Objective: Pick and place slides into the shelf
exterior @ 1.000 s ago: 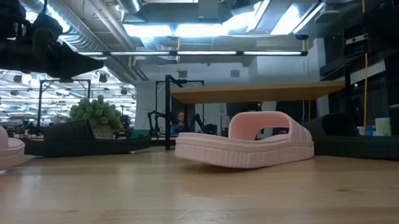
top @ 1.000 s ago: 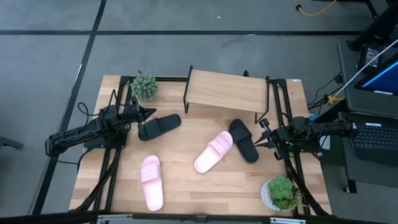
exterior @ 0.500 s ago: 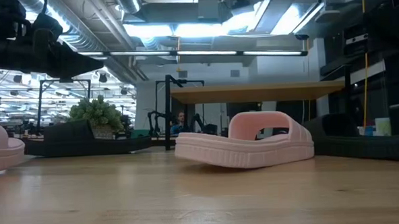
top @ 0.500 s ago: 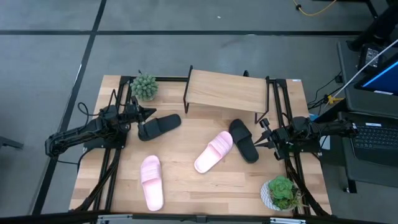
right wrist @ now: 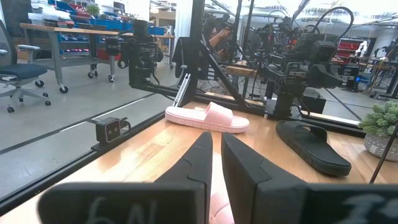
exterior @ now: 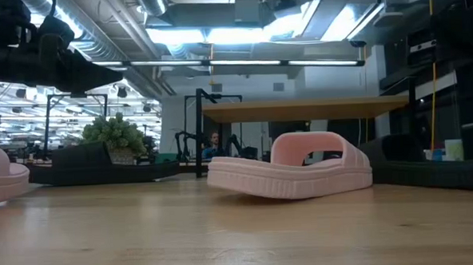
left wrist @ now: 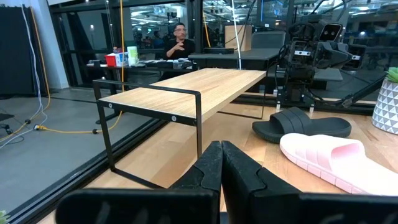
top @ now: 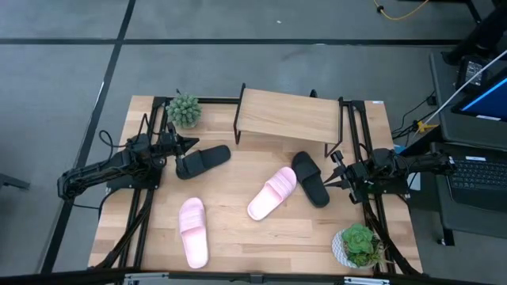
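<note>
Nothing has changed over the last second — both arms and all four slides sit exactly where they were, so the task has not yet started and every slide is still to be moved.

The bench [top: 238, 229] carries everything, and the shelf [top: 287, 115] stands at its far edge with nothing on its plank or under it. Taking the shelf as the landmark: one black slide [top: 203, 161] lies in front of its left end, a little out to the left. The other black slide [top: 310, 179] lies in front of its right half, close to it. A pink slide [top: 272, 193] lies just beside that second black one, on its left and a bit nearer the front of the bench; the two look to be touching or nearly so, I cannot tell which. The last pink slide [top: 193, 232] is well apart from the shelf, towards the front left of the bench.

The left gripper [top: 187, 143] hangs to the left of the shelf, close by the first black slide, its fingers [left wrist: 209, 171] pressed together and holding nothing. The right gripper [top: 333, 179] waits off the shelf's right front corner, just beside the second black slide, its fingers [right wrist: 198, 162] nearly together with only a slim gap — also empty.

My reading: each arm is poised beside the nearest black slide, and must part its fingers before any pick.
</note>
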